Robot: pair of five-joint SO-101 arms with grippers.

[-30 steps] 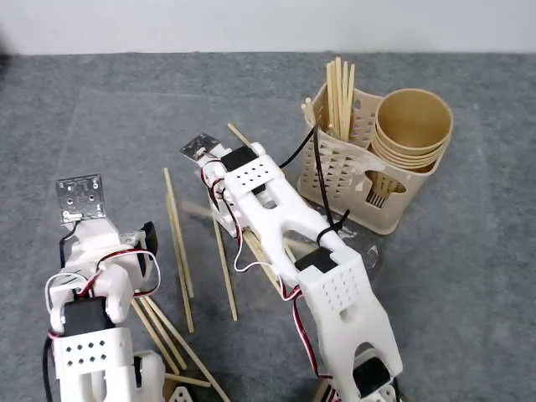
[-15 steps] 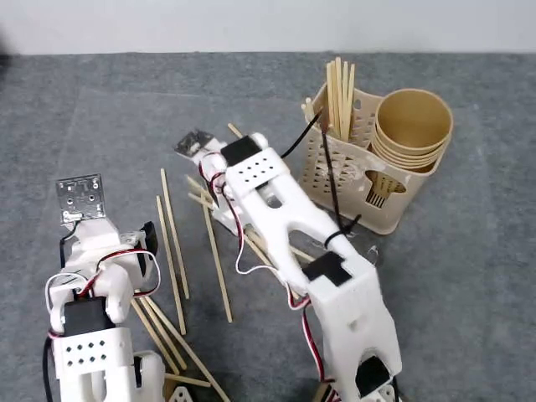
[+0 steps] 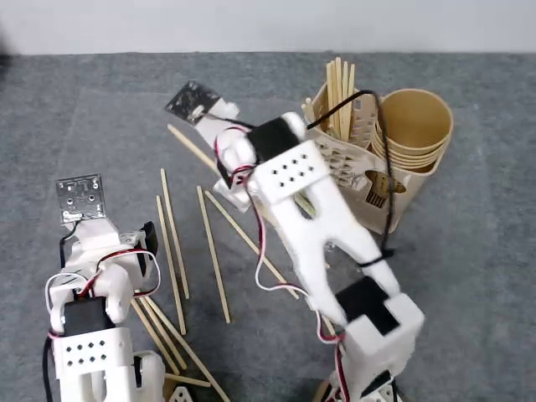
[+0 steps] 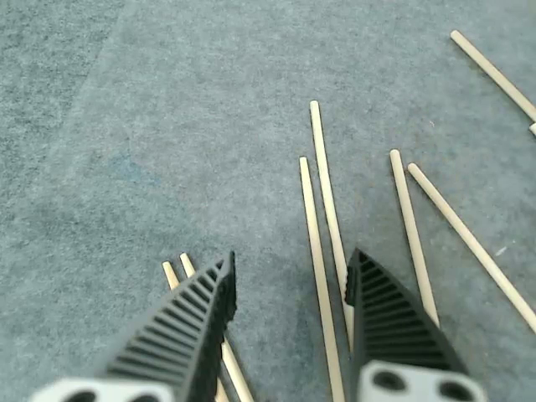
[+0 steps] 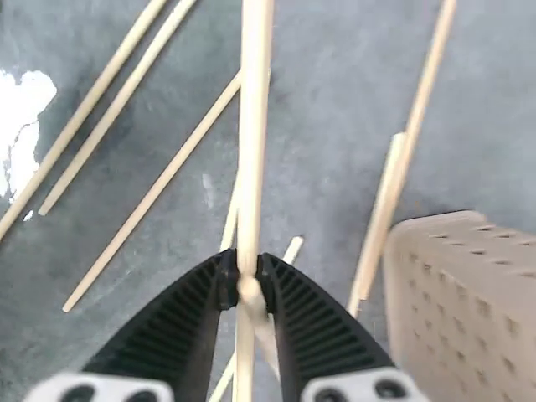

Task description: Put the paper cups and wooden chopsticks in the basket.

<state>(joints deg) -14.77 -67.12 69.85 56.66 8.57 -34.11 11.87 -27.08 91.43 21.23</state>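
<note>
High view, nearest first: at seven o'clock the left gripper (image 4: 289, 268) hangs released above loose chopsticks (image 3: 213, 251), at least seven. At eleven, the right gripper (image 5: 244, 264) has just lifted one chopstick (image 5: 254, 126), clenched tight, ready for delivery. At one o'clock, the basket (image 3: 400, 201) holds about five paper cups (image 3: 414, 117) and roughly five upright sticks (image 3: 339, 92).

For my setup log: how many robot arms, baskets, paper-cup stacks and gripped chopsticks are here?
Robot arms: 2
Perforated basket: 1
Stack of paper cups: 1
Wooden chopstick clamped in the right gripper: 1
Total: 5
</note>
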